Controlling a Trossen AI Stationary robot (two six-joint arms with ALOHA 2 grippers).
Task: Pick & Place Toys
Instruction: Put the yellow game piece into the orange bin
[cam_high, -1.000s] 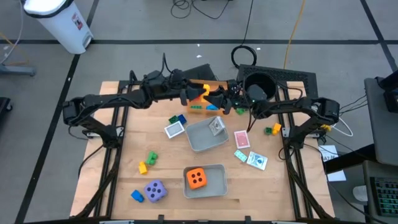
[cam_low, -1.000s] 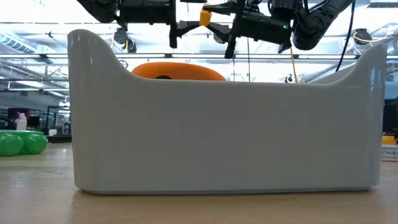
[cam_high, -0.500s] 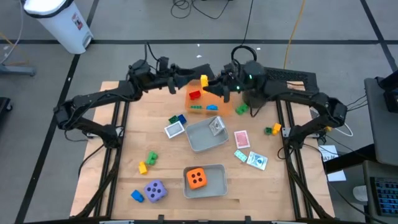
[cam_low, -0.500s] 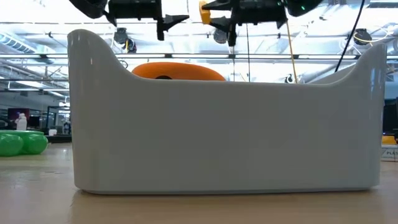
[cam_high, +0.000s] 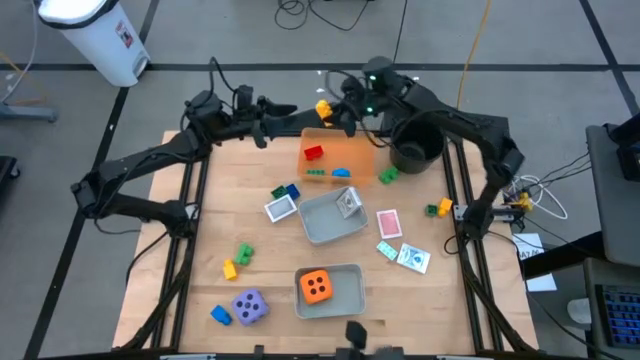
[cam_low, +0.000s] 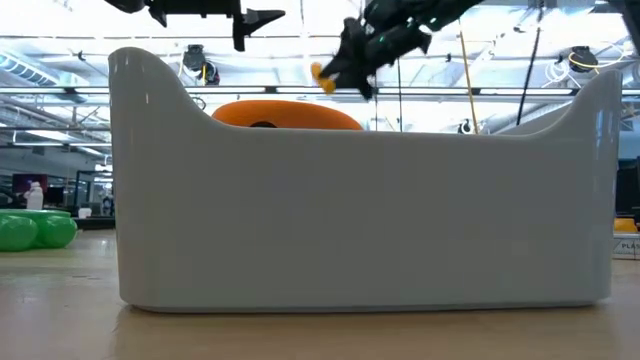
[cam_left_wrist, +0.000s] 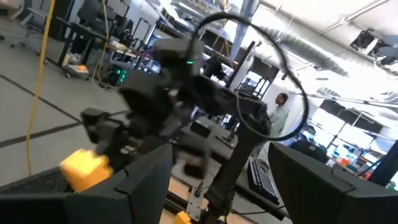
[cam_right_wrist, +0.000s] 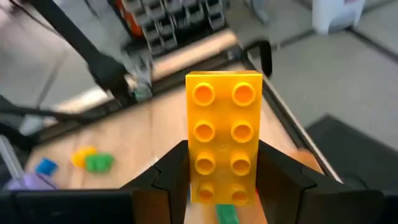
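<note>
we count 2 dice: orange (cam_high: 317, 286) in a grey tray (cam_high: 352, 272), purple (cam_high: 249, 306) on the wood table (cam_high: 200, 255) | right gripper (cam_high: 331, 110) clamped on 1 yellow brick (cam_right_wrist: 224, 134) above the orange tray (cam_high: 350, 157) | left gripper (cam_high: 283, 113) jaws apart, holding nothing | grey floor (cam_high: 200, 40), 1 person (cam_left_wrist: 280, 115) behind

The letters "PLA" can be read on a box at the right edge of the low view — other markings are black pips on the orange die (cam_high: 317, 286), pale pips on the purple die (cam_high: 249, 305), and patterns too small to make out on the playing cards (cam_high: 389, 223) on the table (cam_high: 200, 250).
</note>
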